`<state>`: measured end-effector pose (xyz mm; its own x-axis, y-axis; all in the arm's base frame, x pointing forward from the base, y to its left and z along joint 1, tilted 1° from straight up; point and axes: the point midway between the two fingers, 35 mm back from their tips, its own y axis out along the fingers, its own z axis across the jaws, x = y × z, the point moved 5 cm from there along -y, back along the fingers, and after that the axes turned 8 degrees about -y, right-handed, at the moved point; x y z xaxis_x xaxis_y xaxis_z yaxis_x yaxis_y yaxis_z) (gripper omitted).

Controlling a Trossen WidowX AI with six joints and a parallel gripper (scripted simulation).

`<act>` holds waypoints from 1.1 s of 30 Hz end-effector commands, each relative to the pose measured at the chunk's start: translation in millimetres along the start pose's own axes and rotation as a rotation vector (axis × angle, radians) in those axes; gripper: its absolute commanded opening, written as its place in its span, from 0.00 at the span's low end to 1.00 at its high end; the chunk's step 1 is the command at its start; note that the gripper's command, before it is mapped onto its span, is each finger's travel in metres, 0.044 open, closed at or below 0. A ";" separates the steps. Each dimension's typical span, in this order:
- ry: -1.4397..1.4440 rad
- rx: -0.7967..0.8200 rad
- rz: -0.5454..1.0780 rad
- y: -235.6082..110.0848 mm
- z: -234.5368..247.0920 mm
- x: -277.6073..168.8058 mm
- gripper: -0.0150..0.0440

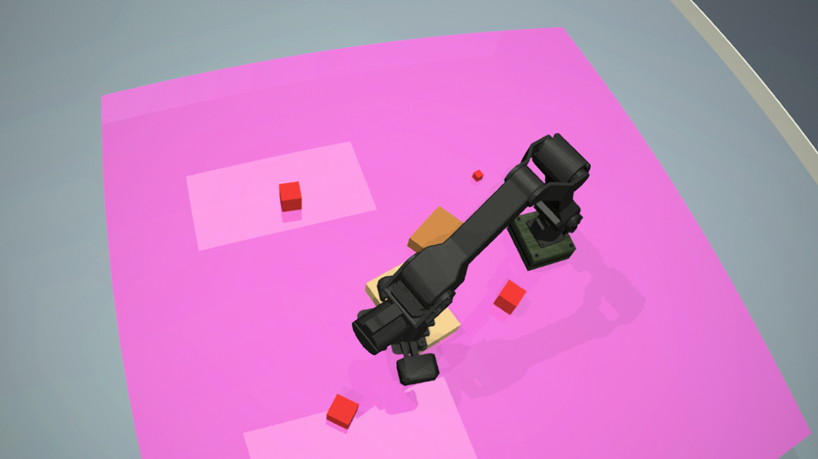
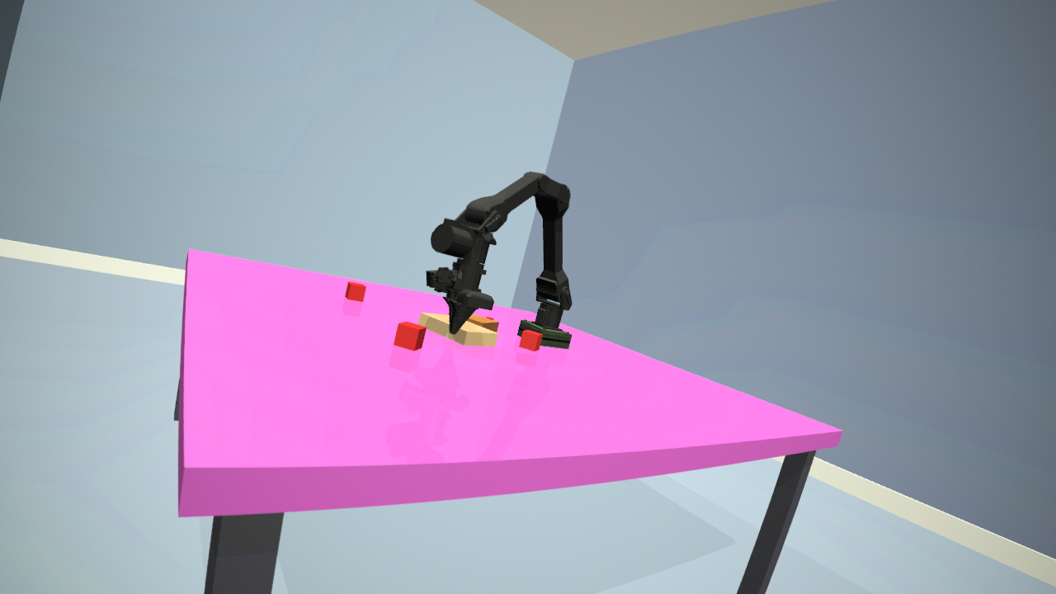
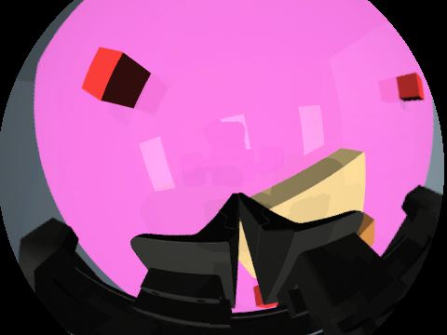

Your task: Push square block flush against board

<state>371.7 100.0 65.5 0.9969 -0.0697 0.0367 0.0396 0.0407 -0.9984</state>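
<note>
From my remote seat, reading the top view left to right, I saw a red cube (image 1: 289,194) sitting alone on the far left of the pink bench (image 1: 623,359), then another red cube (image 1: 343,410) nearer the front edge. Next came the pale board (image 1: 446,325), lying flat and mostly hidden under the arm (image 1: 477,228). The gripper (image 3: 238,207) had its fingers pressed together with nothing between them, tips down at the board's edge; whether they actually touched it I could not tell. The orange block (image 1: 437,226) lay just behind the board, on the side toward the arm's base; the arm covered the place where they would meet, so I could not tell whether they touched. A tiny red cube (image 1: 478,175) sat beyond the block, and a third larger cube (image 1: 510,296) stood right of the board, near the arm's base (image 1: 543,245).
</note>
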 end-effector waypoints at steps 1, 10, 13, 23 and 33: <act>-0.001 -0.011 0.015 8.9 -2.6 0.9 0.25; -0.001 -0.011 0.015 8.9 -2.6 0.9 0.25; -0.001 -0.011 0.015 8.9 -2.6 0.9 0.25; -0.001 -0.011 0.014 -46.2 0.4 4.2 0.25; -0.184 -0.009 0.015 -21.0 4.7 7.7 0.25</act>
<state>378.7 101.9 103.2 0.9986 0.0322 0.0418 0.0405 0.0410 -0.9983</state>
